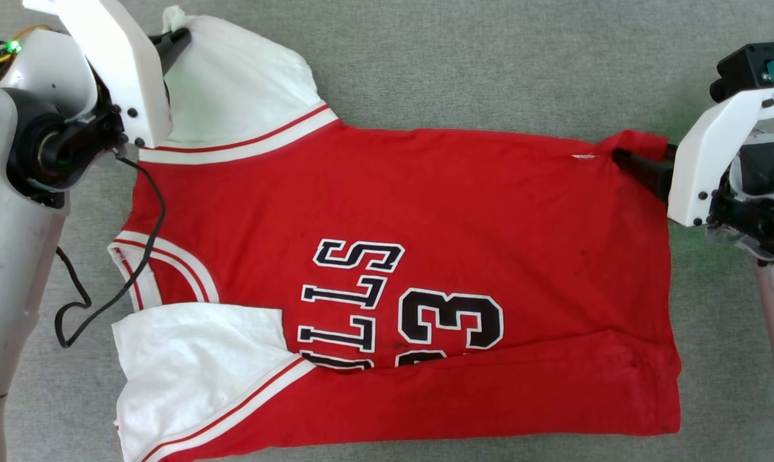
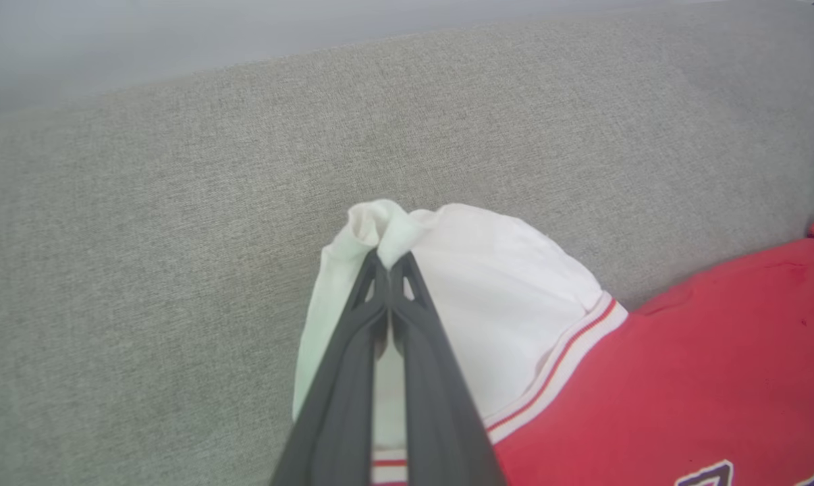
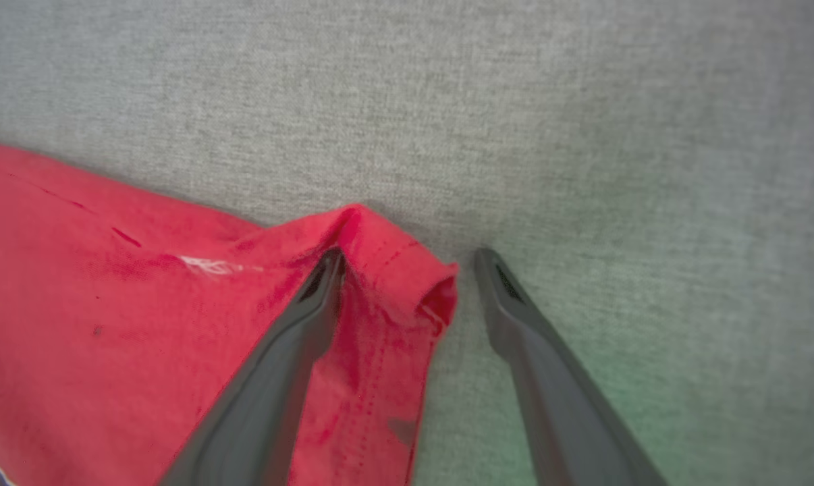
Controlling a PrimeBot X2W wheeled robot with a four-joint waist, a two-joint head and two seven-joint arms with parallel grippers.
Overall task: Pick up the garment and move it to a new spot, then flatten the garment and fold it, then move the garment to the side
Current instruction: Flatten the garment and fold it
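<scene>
The garment [image 1: 425, 205] is a red jersey with white sleeves, stripe trim and black lettering, partly folded on the grey fabric surface, its near side turned over onto the lettering. My left gripper [image 1: 180, 37] is shut on the tip of the far white sleeve [image 2: 501, 297], and the cloth bunches up above the closed fingertips [image 2: 388, 263]. My right gripper [image 3: 410, 260] stands open at the jersey's far hem corner [image 3: 400, 270]. The rolled red corner lies between the two spread fingers [image 3: 292, 351], touching the left one. In the head view the right gripper [image 1: 624, 157] meets that corner [image 1: 637, 142].
A black cable [image 1: 137, 269] hangs from my left arm across the jersey's collar side. Grey fabric surface [image 1: 490, 64] extends on all sides of the jersey, and its far edge shows in the left wrist view [image 2: 177, 74].
</scene>
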